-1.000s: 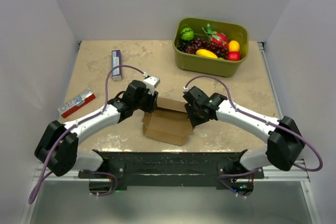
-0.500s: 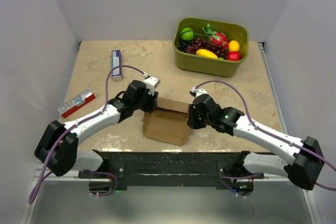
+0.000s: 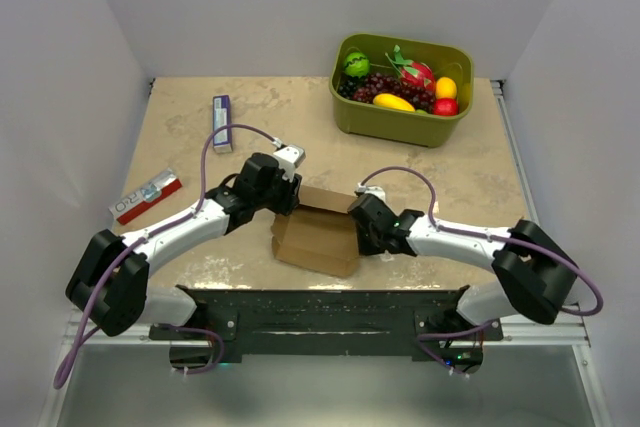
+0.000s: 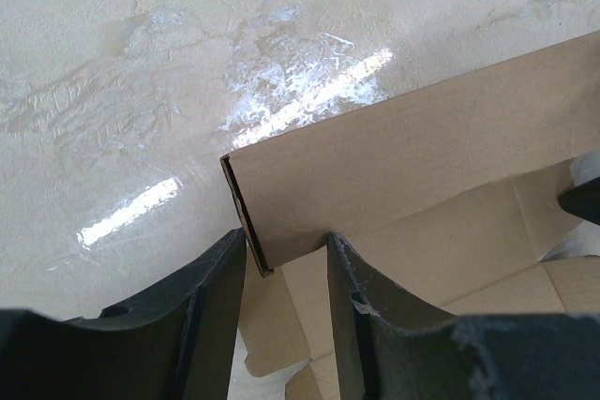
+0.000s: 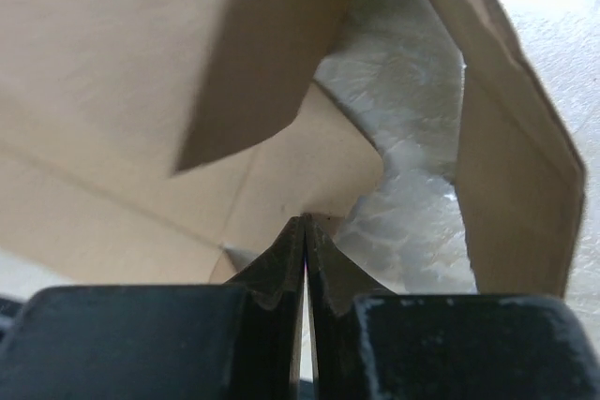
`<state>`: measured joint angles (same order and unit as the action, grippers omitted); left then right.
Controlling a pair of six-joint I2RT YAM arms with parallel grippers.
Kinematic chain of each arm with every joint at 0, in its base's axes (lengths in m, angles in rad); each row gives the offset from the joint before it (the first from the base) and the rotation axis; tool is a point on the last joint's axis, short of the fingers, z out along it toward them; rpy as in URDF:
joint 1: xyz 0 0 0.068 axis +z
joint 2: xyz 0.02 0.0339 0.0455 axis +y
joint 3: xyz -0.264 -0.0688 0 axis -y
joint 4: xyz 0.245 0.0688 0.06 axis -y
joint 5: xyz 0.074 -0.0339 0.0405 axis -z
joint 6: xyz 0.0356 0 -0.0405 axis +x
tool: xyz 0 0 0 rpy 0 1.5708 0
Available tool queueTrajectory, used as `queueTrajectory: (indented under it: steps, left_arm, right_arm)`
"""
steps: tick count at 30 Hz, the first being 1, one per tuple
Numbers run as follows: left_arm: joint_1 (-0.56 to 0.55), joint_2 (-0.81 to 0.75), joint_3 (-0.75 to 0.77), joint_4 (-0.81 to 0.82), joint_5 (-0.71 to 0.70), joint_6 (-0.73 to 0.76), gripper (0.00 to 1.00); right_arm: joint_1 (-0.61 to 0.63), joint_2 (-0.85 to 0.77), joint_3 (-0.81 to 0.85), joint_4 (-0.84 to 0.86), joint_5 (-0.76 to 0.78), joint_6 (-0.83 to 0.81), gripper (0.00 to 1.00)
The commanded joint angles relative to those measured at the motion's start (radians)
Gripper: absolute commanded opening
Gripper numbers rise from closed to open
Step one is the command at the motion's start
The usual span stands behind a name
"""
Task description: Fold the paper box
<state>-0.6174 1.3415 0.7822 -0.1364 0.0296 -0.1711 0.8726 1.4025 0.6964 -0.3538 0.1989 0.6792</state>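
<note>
The paper box (image 3: 318, 237), plain brown cardboard and partly folded, lies at the near middle of the table. My left gripper (image 3: 290, 197) is at its far left corner. In the left wrist view, the gripper (image 4: 286, 241) is shut on the end of an upright box wall (image 4: 422, 147). My right gripper (image 3: 358, 222) is low at the box's right side. In the right wrist view, the gripper (image 5: 306, 220) is shut with its tips together against an inner cardboard panel (image 5: 112, 91) and nothing between them. A loose flap (image 5: 253, 53) hangs above.
A green bin (image 3: 350, 112) holding toy fruit stands at the back right. A slim purple-and-white box (image 3: 222, 122) lies at the back left. A red-and-white box (image 3: 147, 195) lies near the left wall. White walls enclose the table.
My right arm has dropped lower. Its gripper has closed and slid down to the box's right edge. The left arm and the box have stayed put.
</note>
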Motion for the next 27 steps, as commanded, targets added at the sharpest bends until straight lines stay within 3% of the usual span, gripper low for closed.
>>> queueTrajectory:
  steps: [1,8,10,15,20,27]
  left_arm:
    - [-0.004,-0.011,0.026,-0.015,0.015,0.016,0.44]
    - [-0.004,-0.016,0.023,-0.017,0.018,0.015,0.44]
    - [-0.004,-0.016,0.023,-0.017,0.018,0.015,0.44]
    - [-0.004,-0.016,0.025,-0.017,0.013,0.016,0.44]
    - [-0.005,-0.018,0.025,-0.017,0.016,0.016,0.44]
    - [-0.004,-0.019,0.023,-0.019,0.013,0.016,0.44]
  right_arm:
    - [0.012,0.049,-0.028,0.019,0.112,0.057,0.06]
    - [0.026,0.027,-0.034,-0.007,0.119,0.094,0.09]
    - [0.031,-0.034,-0.011,-0.055,0.119,0.085,0.14]
    - [0.032,-0.187,0.075,-0.158,0.111,0.062,0.45]
    - [0.031,-0.266,0.114,-0.241,0.180,0.046,0.55]
    - [0.029,-0.156,0.138,-0.281,0.302,0.033,0.61]
